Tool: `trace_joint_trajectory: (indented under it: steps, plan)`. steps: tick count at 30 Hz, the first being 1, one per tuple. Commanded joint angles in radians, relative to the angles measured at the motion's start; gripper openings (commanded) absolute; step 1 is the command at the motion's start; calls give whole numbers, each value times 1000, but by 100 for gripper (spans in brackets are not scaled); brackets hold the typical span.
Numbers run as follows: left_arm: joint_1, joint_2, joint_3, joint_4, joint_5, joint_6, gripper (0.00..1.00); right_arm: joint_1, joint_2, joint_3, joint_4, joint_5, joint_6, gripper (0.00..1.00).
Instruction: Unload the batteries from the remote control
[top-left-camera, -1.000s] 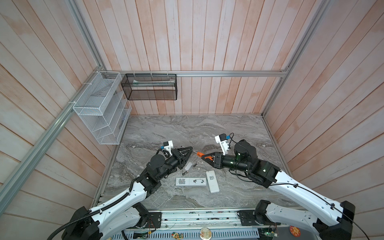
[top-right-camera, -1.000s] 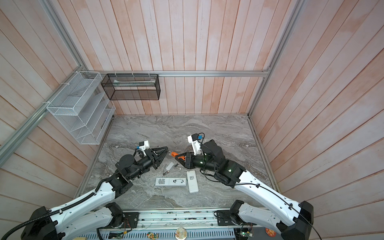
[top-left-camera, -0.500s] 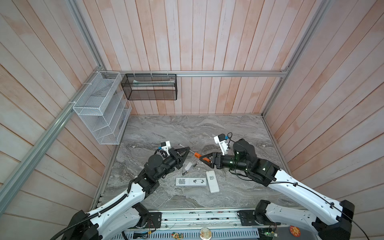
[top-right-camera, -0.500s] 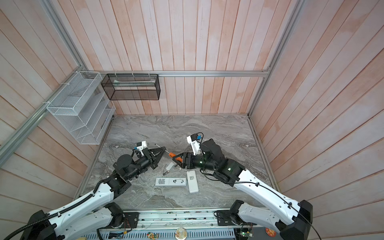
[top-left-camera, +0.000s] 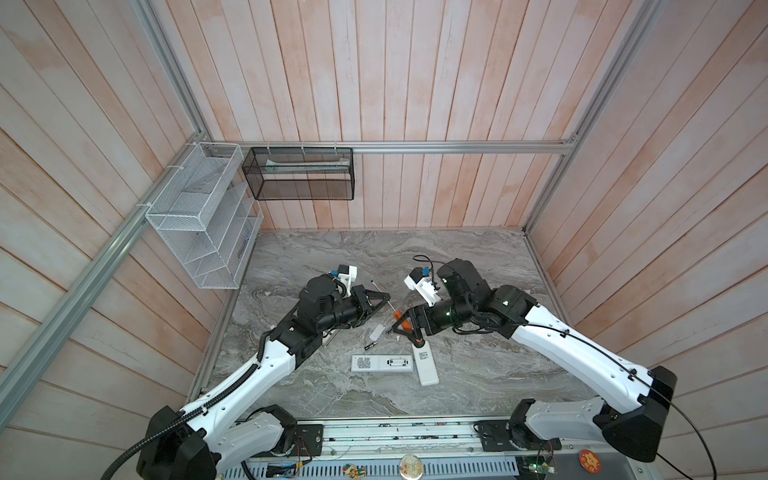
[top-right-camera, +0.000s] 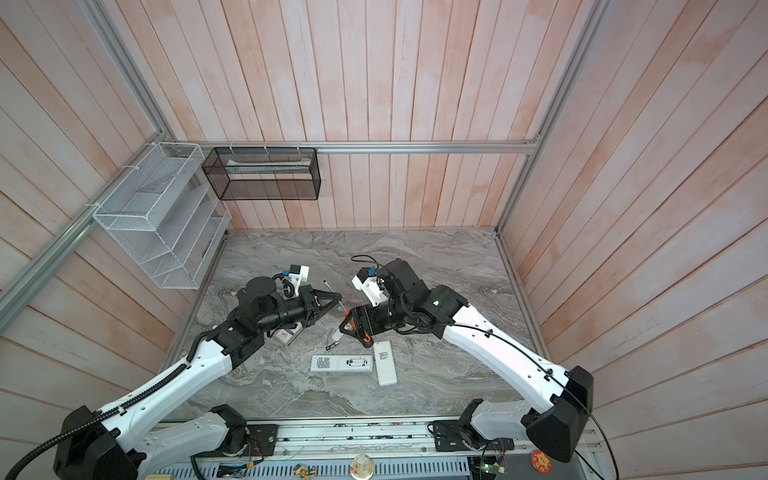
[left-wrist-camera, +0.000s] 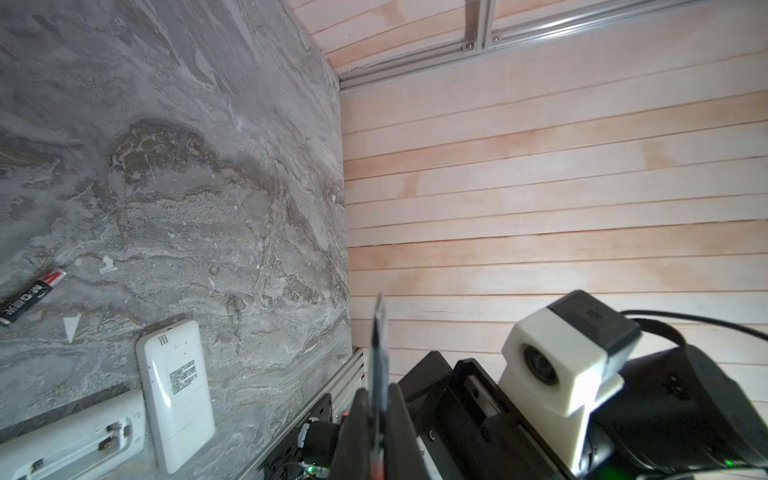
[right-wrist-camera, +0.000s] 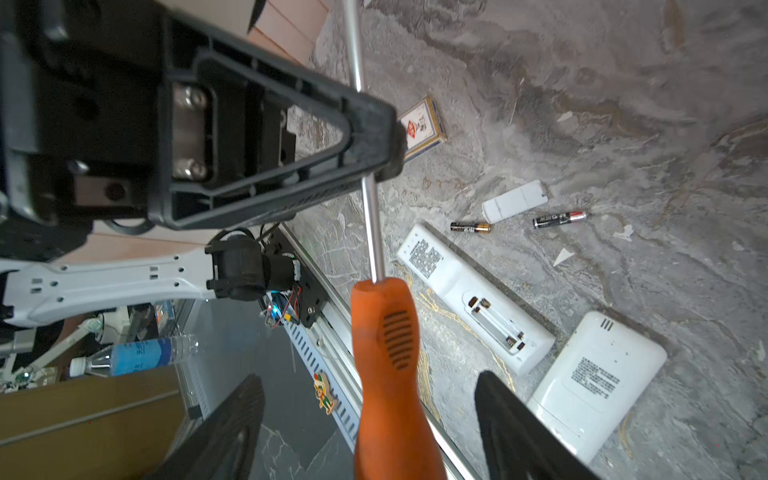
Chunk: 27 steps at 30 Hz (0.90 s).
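My left gripper (top-left-camera: 387, 296) (left-wrist-camera: 376, 409) is shut on the metal shaft of an orange-handled screwdriver (right-wrist-camera: 386, 345), held above the table. My right gripper (right-wrist-camera: 370, 378) (top-left-camera: 402, 328) stands open, its fingers on either side of the orange handle and apart from it. Below, a white remote control (right-wrist-camera: 469, 286) (top-left-camera: 382, 363) lies face down with its battery bay open and only bare contacts showing. A second white remote (right-wrist-camera: 594, 374) (top-left-camera: 427, 365) lies beside it. Two black batteries (right-wrist-camera: 470, 227) (right-wrist-camera: 559, 219) lie loose on the marble, either side of a white cover (right-wrist-camera: 514, 200).
A small printed card box (right-wrist-camera: 422, 126) (top-right-camera: 286, 334) lies under my left arm. A white wire rack (top-left-camera: 203, 216) and a black mesh basket (top-left-camera: 299, 174) hang on the back walls. The table's metal front rail (top-left-camera: 395, 432) runs close to the remotes.
My right gripper's jaws have opened off the orange handle. The left gripper has closed fully on the shaft and keeps the screwdriver in about the same place.
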<state>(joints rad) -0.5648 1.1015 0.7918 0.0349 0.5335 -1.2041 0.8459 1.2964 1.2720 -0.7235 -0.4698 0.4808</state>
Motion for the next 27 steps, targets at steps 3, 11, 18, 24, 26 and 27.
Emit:
trace_joint_trajectory:
  steps: [3, 11, 18, 24, 26, 27]
  plan:
    - [3, -2, 62, -75, 53, 82, 0, 29, -3, 9, -23, -18, -34, 73]
    - [2, -10, 40, -54, 48, 56, 0, 41, -27, -32, -3, 15, 1, 50]
    - [-9, -8, 38, -39, 39, 43, 0, 41, -34, -46, 2, 38, 21, 23]
    - [-15, -12, 34, -44, 33, 44, 0, 41, -41, -45, 6, 80, 34, 3]
    - [-14, -15, 35, -60, 24, 48, 0, 41, -49, -50, 9, 98, 46, 1]
    - [-15, -18, 34, -65, 21, 51, 0, 41, -53, -53, 13, 110, 52, 0]
